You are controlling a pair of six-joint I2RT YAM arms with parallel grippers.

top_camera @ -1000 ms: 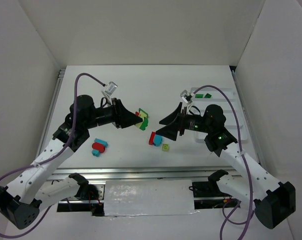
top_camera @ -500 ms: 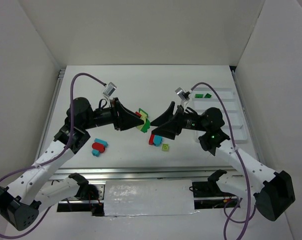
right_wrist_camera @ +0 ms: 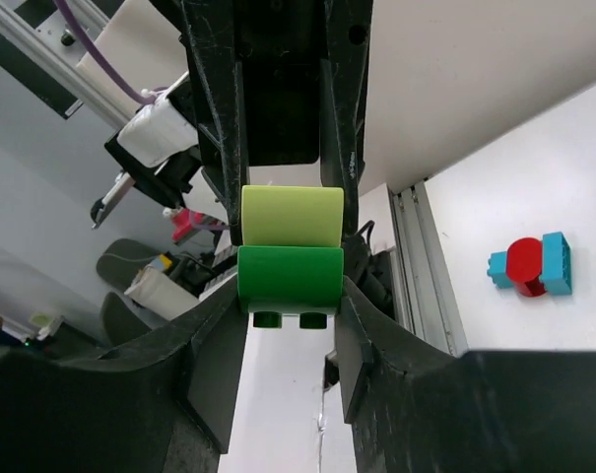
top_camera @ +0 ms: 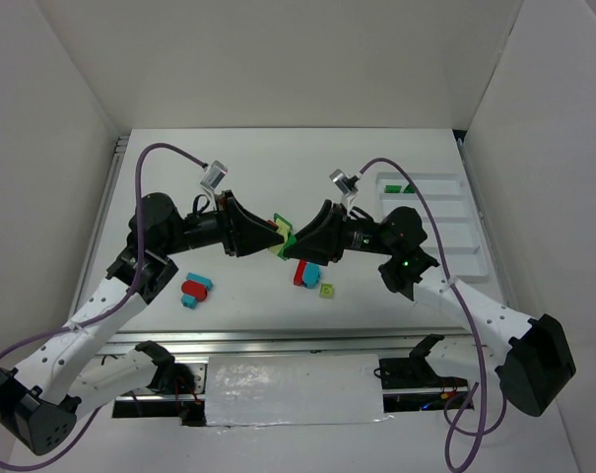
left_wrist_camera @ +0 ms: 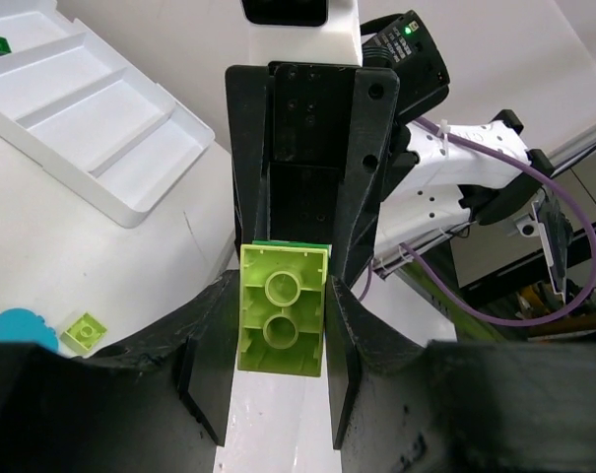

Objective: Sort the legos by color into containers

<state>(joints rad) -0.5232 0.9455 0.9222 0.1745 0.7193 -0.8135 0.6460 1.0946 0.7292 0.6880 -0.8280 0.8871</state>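
- Legos: a yellow-green brick [left_wrist_camera: 283, 320] and a dark green brick [right_wrist_camera: 290, 279], pressed together, hang in the air over the middle of the table [top_camera: 238, 177], between the two arms.
- At the table's right side lies the white tray [top_camera: 457, 212], with four long compartments split by low ridges. Some dark green pieces [top_camera: 403, 187] lie in the farthest one.
- The joined pair lines up from gripper to gripper, across the table. The yellow-green brick's hollow underside faces the left arm, and the dark green brick's studs face the right arm.
- The left gripper [left_wrist_camera: 281, 296] is clamped on the yellow-green brick's sides, and the right gripper [right_wrist_camera: 290, 296] pinches the dark green brick.
- All bricks are smooth, blocky plastic. Loose on the table are a red-and-cyan cluster [top_camera: 195, 289], a red-and-cyan pair [top_camera: 304, 273] and a small yellow-green piece [top_camera: 326, 290].
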